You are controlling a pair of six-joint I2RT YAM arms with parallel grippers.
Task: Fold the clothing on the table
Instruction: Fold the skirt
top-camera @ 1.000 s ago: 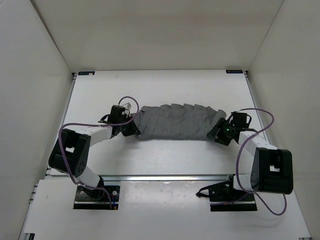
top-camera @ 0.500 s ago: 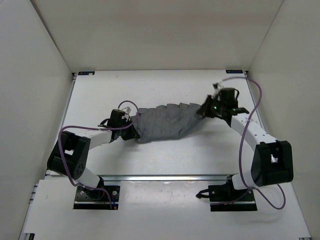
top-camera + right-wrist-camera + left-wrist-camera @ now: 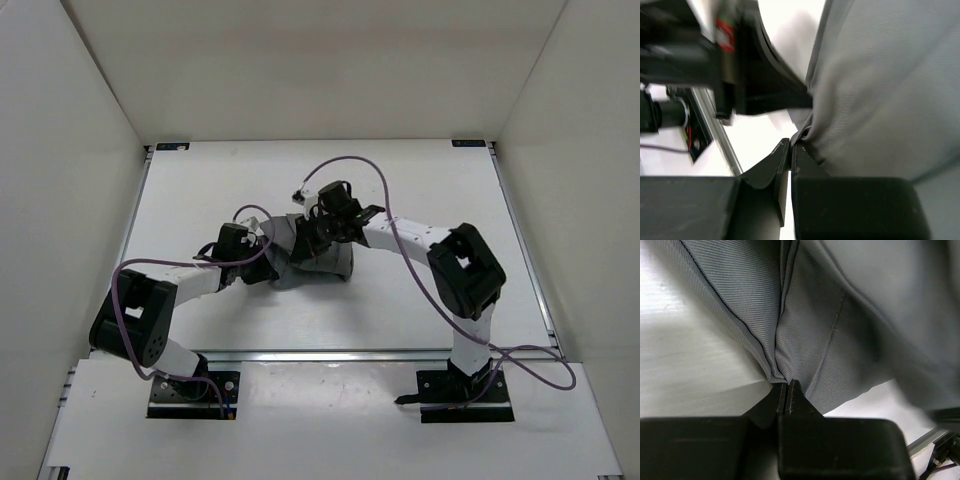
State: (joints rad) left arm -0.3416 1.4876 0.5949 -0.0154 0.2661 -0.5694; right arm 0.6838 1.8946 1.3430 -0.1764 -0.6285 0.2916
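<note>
The grey clothing [image 3: 335,265] lies bunched in a doubled-over heap left of the table's [image 3: 430,190] middle. My left gripper [image 3: 266,262] is shut on the clothing's left end; in the left wrist view a pinched fold of clothing [image 3: 840,315] runs into the closed tips of the left gripper [image 3: 785,383]. My right gripper [image 3: 312,238] has reached across above the heap, close to the left one. In the right wrist view the right gripper [image 3: 792,145] is shut on an edge of the clothing [image 3: 880,90], which hangs from it.
White walls enclose the table on three sides. A metal rail [image 3: 330,353] runs along the near edge, and dark brackets [image 3: 172,147] [image 3: 470,143] mark the far corners. The left arm's black body [image 3: 715,55] is close by in the right wrist view.
My right gripper closed on the clothing's right end and carried it up and leftwards over to the left end. The spread-out clothing is now doubled over. The left gripper barely moved.
</note>
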